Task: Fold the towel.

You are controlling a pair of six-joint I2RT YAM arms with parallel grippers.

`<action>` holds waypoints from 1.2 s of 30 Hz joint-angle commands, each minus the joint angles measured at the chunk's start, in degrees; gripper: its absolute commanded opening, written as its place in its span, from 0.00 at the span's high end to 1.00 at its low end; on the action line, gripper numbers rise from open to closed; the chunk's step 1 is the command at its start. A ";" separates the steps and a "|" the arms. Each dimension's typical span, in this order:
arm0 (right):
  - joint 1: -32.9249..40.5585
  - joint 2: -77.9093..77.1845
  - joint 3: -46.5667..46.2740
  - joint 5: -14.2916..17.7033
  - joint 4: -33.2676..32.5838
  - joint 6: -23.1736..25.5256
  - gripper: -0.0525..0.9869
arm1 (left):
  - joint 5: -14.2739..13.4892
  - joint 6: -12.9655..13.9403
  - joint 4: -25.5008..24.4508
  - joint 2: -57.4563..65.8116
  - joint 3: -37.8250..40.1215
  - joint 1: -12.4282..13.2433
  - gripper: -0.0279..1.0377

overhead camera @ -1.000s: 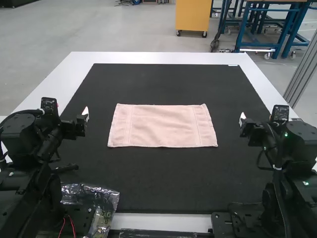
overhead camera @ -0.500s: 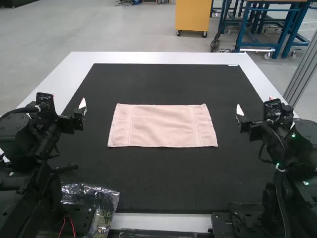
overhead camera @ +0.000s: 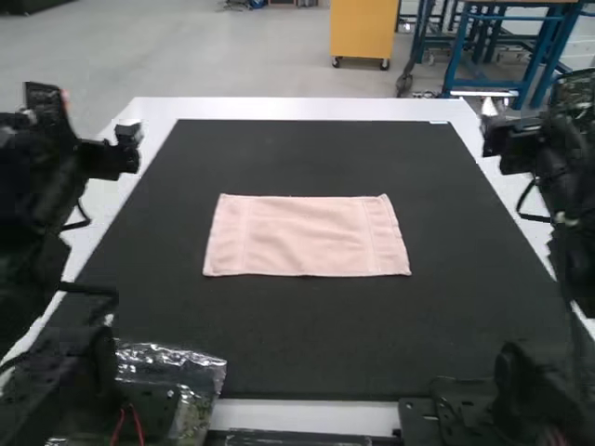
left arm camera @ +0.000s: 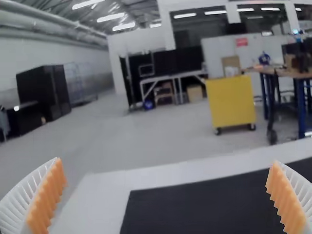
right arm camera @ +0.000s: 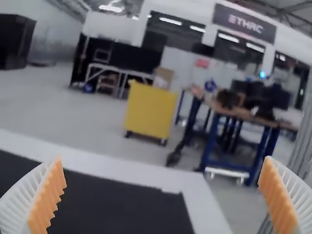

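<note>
I've just raised my left tool (left arm camera: 167, 163) and right tool (right arm camera: 163, 160), both spread wide and empty. The pink towel (overhead camera: 307, 236) still lies flat on the black mat (overhead camera: 307, 339); any further fold, I judge, means coming down to its edges.

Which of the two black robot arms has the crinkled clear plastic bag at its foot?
The left arm: the bag lies right beside it. The right arm stands across the black mat from the bag.
</note>
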 commanded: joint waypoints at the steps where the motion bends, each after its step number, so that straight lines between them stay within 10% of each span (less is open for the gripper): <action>1: -1.82 10.76 5.73 0.19 -2.90 11.19 0.07 | -0.62 -3.45 -0.79 13.13 8.55 0.31 0.07; 8: -2.34 35.28 10.39 -5.26 -9.31 20.07 0.08 | -4.40 -3.18 -5.71 35.45 16.28 0.14 0.09; 11: -2.34 39.76 9.95 -6.58 -9.58 20.16 0.08 | 0.00 -1.69 -7.38 39.23 14.79 -0.57 0.09; 17: -2.26 39.32 5.12 3.44 -0.08 17.17 0.07 | 3.25 -1.43 -3.87 45.38 7.41 -1.97 0.09; 25: -1.64 41.08 1.34 -6.14 1.67 14.09 0.08 | 7.55 -1.25 2.11 54.87 5.74 -1.62 0.07; 36: 2.75 54.00 5.47 -9.21 3.52 16.56 0.08 | 10.46 -1.25 8.79 66.21 8.46 -1.71 0.07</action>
